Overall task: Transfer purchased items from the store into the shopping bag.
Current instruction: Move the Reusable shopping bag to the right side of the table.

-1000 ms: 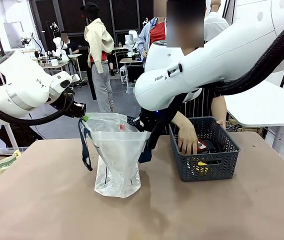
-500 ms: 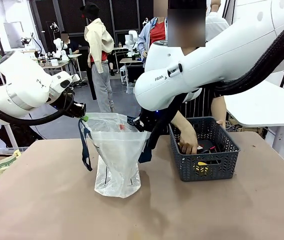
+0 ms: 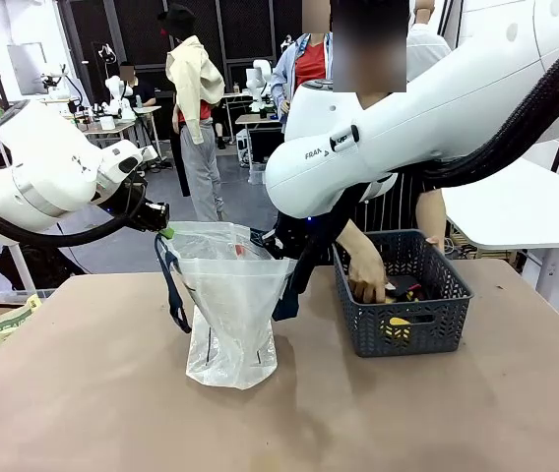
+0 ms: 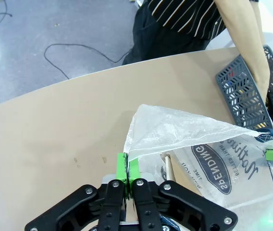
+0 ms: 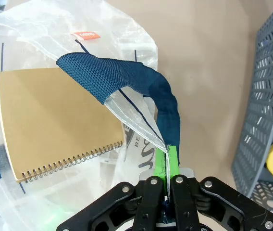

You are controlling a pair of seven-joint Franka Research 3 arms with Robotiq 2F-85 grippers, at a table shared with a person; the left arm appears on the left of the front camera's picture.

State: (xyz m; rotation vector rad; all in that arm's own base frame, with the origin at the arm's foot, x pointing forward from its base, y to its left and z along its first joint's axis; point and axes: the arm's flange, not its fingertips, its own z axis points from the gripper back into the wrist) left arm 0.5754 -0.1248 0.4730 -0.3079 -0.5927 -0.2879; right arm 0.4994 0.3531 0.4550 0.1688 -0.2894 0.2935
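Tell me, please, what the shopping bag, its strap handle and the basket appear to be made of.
Shopping bag: thin translucent plastic film, crinkled, glossy; the spiral notebook shows through. Strap handle: navy woven webbing, matte, weave visible. Basket: dark grey moulded plastic, probably rigid, with lattice sides.

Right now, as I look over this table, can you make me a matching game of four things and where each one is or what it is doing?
Things:
1. left hand
2. notebook
3. person's hand
4. basket

Places or states:
a. inside the bag
b. on the table, to the right of the bag
c. reaching into the basket
d. shut on the bag's rim

Pairs: 1-d, 2-a, 3-c, 4-b.
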